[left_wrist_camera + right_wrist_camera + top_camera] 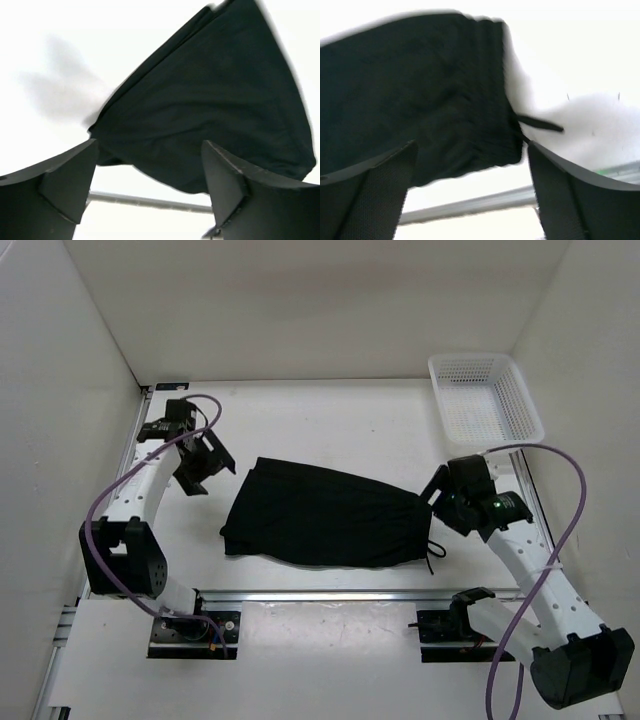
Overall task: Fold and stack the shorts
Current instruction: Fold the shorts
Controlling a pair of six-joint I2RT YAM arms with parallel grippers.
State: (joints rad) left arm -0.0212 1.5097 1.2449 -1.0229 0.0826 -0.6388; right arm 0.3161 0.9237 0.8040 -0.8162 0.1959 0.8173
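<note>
The black shorts [325, 512] lie folded lengthwise on the white table, waistband to the right with the thin drawstring [434, 548] trailing off it. My left gripper [205, 462] hovers open just left of the shorts' leg end; its wrist view shows the dark fabric [215, 110] ahead of the spread fingers [65, 180], nothing between them. Off the waistband end hangs my right gripper [440, 488], also open. In the right wrist view the gathered waistband [490, 100] and the drawstring [540, 123] lie beyond the fingers [560, 190], apart from them.
A white mesh basket [486, 395] stands at the back right corner. An aluminium rail [360, 594] runs along the near edge of the table just below the shorts. White walls enclose the left, back and right sides.
</note>
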